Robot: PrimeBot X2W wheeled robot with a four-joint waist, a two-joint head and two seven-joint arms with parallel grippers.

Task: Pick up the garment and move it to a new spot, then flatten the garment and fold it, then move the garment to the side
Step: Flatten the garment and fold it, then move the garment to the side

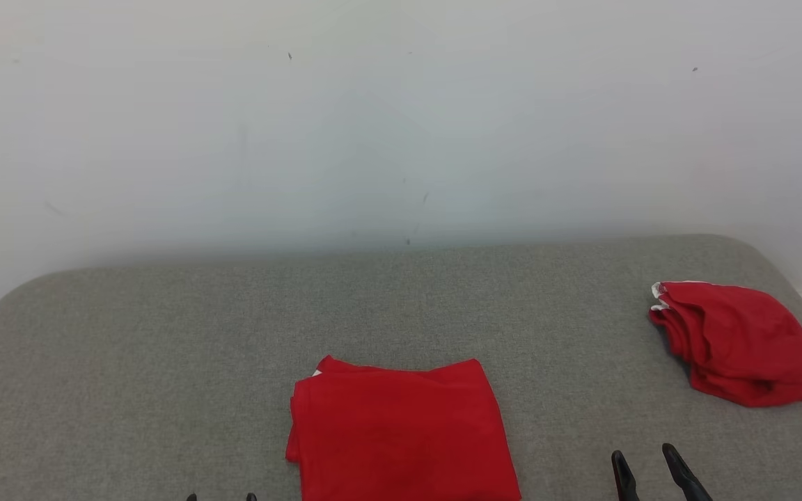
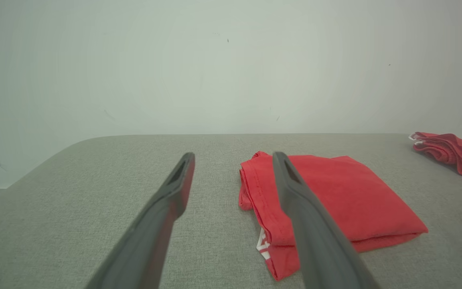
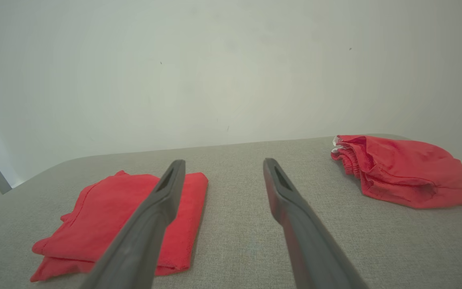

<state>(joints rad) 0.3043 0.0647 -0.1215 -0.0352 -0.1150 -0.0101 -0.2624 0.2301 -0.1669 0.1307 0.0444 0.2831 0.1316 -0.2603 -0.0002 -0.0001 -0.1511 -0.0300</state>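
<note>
Near edge of worktop point(image 1: 164, 348): folded red garment point(image 1: 401, 431); toward right edge: crumpled red garment point(image 1: 735, 344). Left gripper point(image 1: 221, 497) and right gripper point(image 1: 643, 454): fingers spread, holding nothing.

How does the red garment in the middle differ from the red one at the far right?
The middle garment lies flat, folded into a neat rectangle; the right garment is bunched in a rumpled heap. The middle garment sits near the front; the right garment lies farther back, by the right edge. Both are red and rest on the grey pad.
</note>
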